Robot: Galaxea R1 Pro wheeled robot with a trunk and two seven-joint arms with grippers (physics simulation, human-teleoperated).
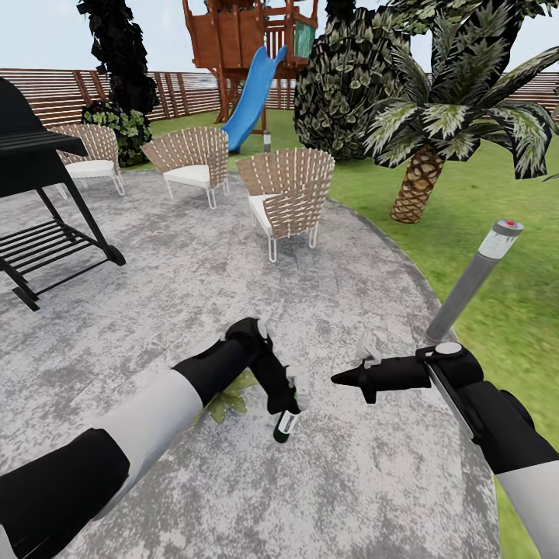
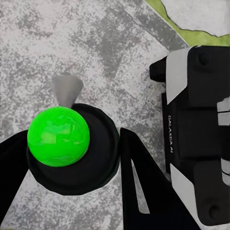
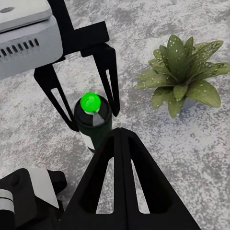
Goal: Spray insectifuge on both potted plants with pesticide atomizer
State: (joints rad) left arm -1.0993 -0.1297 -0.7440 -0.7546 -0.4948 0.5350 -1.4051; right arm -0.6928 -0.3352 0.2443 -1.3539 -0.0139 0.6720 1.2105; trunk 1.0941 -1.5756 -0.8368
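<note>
1. The left gripper (image 1: 286, 423) points down over the grey paving (image 1: 194, 272), its fingers pinching the spray bottle (image 1: 284, 423) on both sides.
2. In the right wrist view the bottle (image 3: 93, 122) stands upright between those two black fingers (image 3: 109, 72), a bright green ball at its top.
3. One small leafy plant (image 3: 181, 74) sits on the paving just beside the bottle; in the head view its leaves (image 1: 229, 400) peek from under the left arm.
4. The right gripper (image 1: 341, 379) points towards the left one, fingertips pressed together, holding nothing.
5. A grey post (image 1: 473, 279) leans at the lawn (image 1: 481, 256) edge; wicker chairs (image 1: 287, 198) stand further off.
</note>
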